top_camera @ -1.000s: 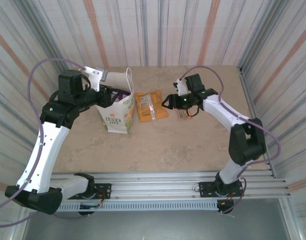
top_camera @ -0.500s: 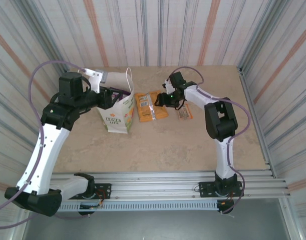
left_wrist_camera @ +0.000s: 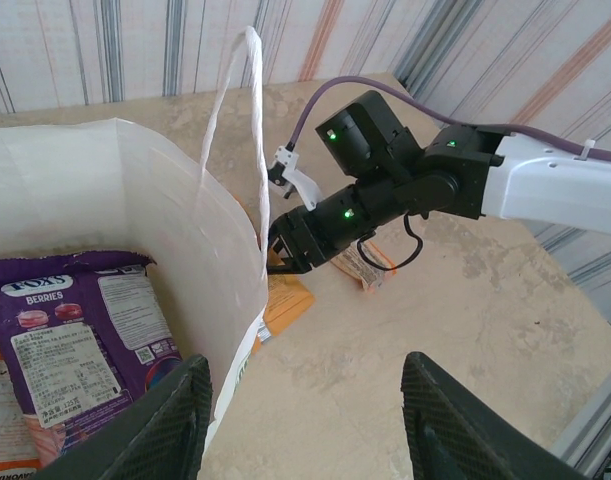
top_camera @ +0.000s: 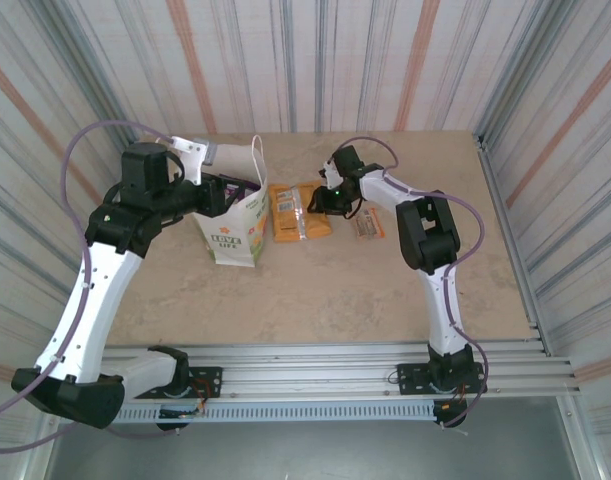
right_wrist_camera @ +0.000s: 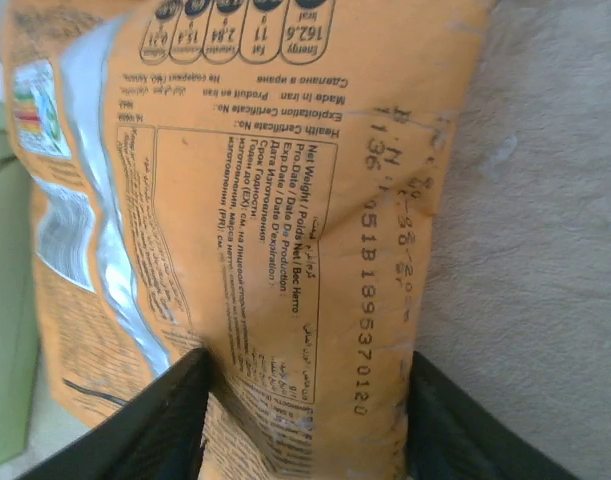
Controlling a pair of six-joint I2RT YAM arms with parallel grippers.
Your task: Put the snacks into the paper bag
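Overhead view: paper bag (top_camera: 233, 232) stands upright left of centre on the table (top_camera: 315, 295), mouth open.

Left gripper (left_wrist_camera: 307, 365) sits at the bag's rim. In the left wrist view its fingers (left_wrist_camera: 165, 425) are spread wide, one at each lower corner. The bag's wall runs down between them and is not pinched.

Purple packet (left_wrist_camera: 75, 340) lies inside the bag at lower left of that view, with "BERRIES" legible. One thin handle (left_wrist_camera: 253, 130) stands up at top centre.

Orange packet (top_camera: 287, 212) lies flat on the table just right of the bag, near the centre of the overhead view.

Right gripper (right_wrist_camera: 310, 357) is low over the orange packet. In the right wrist view its fingers are apart at the bottom corners, with the orange packet's printed back between them and its silver seam to the left. Cannot tell whether the pads touch the foil.

Slim brown bar (top_camera: 369, 226) lies on the table just right of the right gripper, apart from the orange packet.
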